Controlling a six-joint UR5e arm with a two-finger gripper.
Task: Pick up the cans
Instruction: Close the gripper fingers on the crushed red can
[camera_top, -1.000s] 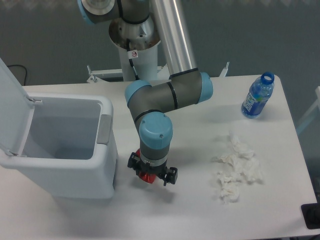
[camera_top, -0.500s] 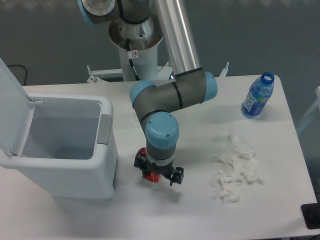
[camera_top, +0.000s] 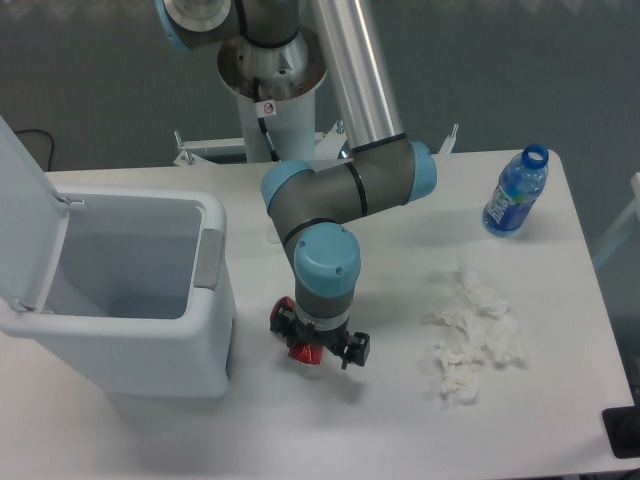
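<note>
bin (camera_top: 130, 300) close left of can (camera_top: 301, 349), tissue (camera_top: 472, 340) well right

The arm (camera_top: 345, 190) shows grey joint housings capped in light blue, with a polished silver tube (camera_top: 350, 65) running up out of frame. Behind it stands a white pedestal (camera_top: 280, 125) under a silver base flange, a black cable and a small square red-and-white sticker on its front. Down at the wrist, the gripper (camera_top: 320, 345) is black and blocky.
</note>
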